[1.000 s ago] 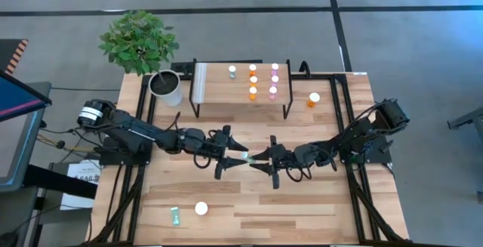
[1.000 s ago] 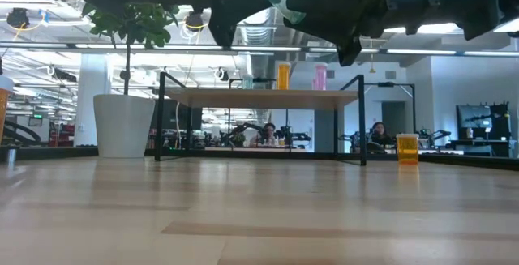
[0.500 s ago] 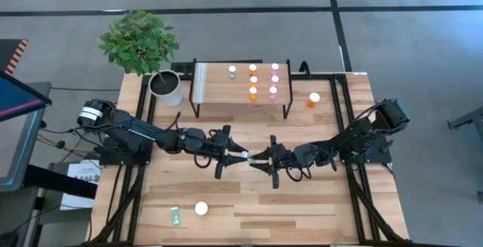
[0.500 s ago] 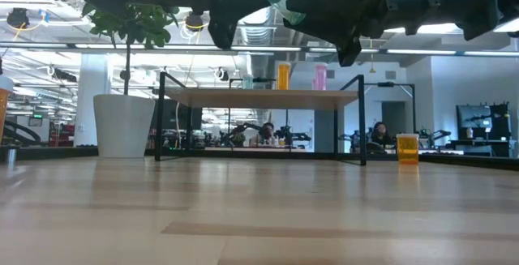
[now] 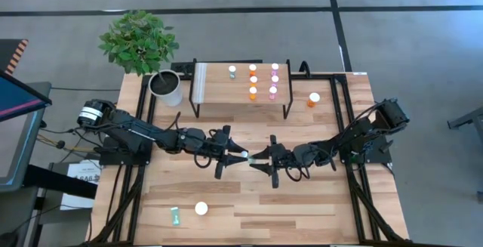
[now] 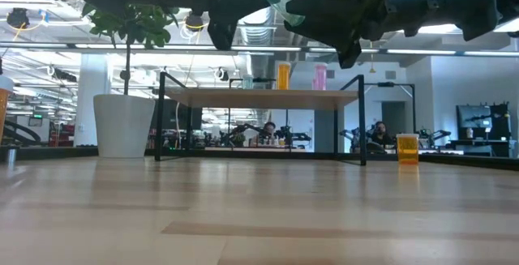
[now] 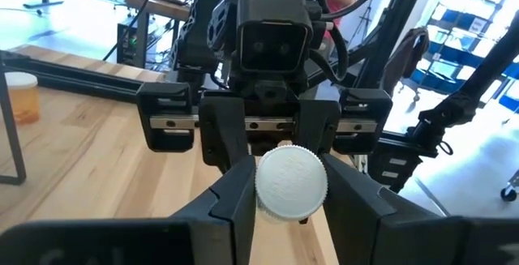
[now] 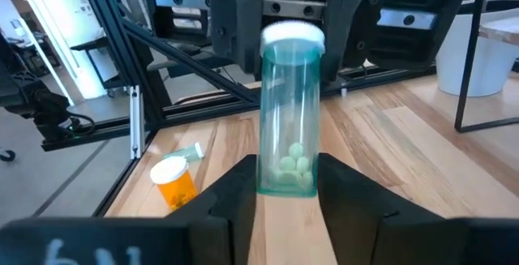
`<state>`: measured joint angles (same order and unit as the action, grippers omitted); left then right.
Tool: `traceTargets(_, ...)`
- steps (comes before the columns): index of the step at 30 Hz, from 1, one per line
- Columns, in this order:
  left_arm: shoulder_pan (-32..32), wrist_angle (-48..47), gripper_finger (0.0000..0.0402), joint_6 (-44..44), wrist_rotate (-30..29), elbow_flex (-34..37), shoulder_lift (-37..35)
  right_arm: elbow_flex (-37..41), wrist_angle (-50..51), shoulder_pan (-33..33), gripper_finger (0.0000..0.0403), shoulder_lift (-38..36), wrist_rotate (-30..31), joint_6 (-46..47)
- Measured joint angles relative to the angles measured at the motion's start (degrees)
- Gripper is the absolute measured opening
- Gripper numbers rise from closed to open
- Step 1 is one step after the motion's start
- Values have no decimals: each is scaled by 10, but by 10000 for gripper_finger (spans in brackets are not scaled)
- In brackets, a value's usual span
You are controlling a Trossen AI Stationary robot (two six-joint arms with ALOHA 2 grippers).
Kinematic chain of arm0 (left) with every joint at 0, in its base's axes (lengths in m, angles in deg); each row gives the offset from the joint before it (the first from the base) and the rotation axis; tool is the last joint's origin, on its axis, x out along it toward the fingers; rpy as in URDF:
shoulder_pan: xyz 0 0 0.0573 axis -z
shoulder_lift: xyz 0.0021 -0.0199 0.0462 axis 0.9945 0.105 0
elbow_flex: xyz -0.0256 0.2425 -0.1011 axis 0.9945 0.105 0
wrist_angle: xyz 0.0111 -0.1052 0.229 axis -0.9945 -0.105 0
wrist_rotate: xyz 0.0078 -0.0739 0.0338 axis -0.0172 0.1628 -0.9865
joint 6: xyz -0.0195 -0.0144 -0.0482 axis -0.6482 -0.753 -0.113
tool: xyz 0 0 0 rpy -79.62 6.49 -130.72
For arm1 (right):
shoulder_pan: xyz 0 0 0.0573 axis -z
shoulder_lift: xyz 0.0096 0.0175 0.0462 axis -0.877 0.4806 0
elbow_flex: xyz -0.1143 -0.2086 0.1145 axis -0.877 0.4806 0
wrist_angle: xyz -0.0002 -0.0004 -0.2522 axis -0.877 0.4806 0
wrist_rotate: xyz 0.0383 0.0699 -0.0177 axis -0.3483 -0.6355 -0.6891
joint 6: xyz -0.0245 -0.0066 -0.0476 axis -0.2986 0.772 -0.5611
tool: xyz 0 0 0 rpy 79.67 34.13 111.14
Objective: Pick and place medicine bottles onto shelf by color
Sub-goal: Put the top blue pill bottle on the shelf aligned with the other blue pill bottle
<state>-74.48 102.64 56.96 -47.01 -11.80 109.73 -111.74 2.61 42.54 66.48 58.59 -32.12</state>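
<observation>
Our left gripper (image 5: 243, 156) has narrowed its jaws onto the teal bottle (image 8: 289, 111)'s cap while the right gripper (image 5: 253, 157) seemingly loosens: we're mid-handover above the desk (image 5: 302, 202).

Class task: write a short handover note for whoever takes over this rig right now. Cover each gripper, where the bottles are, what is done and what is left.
Left gripper: jaws around the white-cap end of a teal bottle, held in the air above mid-table.
Right gripper: jaws around the same bottle's bottom end; a handover between arms.
Shelf: seven bottles standing on it, one teal, three orange, three pink.
Not shelved: an orange bottle on the table right of the shelf, and another orange bottle and a teal bottle lying flat near the front edge.
Left to do: finish the handover, shelve the teal bottle, then the other three.
</observation>
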Motion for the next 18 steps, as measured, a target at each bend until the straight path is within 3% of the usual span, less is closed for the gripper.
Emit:
traceTargets(11,-23,-33,106,-44,-16,0,-7,0,79,1,246,-32,3,27)
traceTargets(18,-38,-68,105,-45,-16,0,-30,0,154,1,255,-67,4,27)
